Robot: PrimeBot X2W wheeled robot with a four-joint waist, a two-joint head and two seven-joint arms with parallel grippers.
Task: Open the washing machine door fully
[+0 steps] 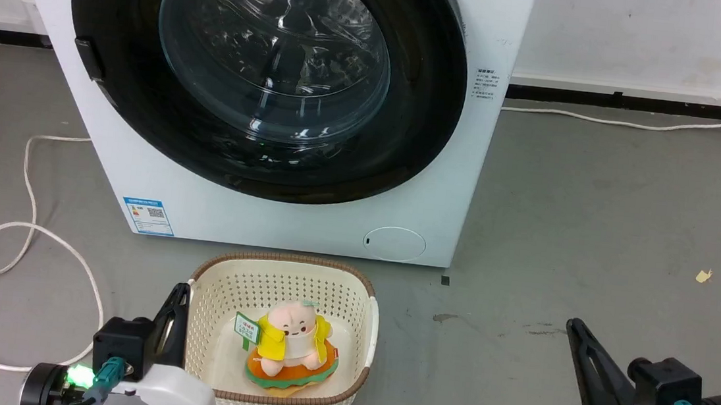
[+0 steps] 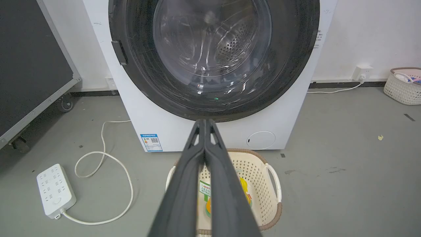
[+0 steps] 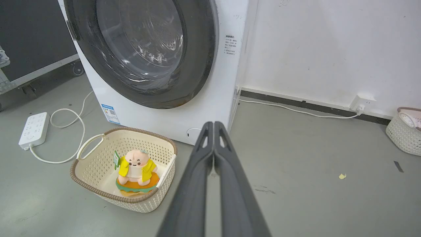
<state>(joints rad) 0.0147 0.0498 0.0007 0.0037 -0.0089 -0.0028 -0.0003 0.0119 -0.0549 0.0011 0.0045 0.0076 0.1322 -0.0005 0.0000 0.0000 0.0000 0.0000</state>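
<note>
The washing machine door (image 1: 267,68) stands shut ahead of and above my hands, with a dark tab (image 1: 83,58) on its left rim. My left hand (image 1: 178,297), clenched on nothing, lies nearer that side than my right hand (image 1: 580,329), which is also clenched empty.

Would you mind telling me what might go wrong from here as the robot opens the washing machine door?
1. The washing machine door is shut and glossy. Its only visible grip is a small dark tab at its left edge, so a grasp may slip.
2. The basket sits just before the machine, where a reaching arm could knock it.
</note>
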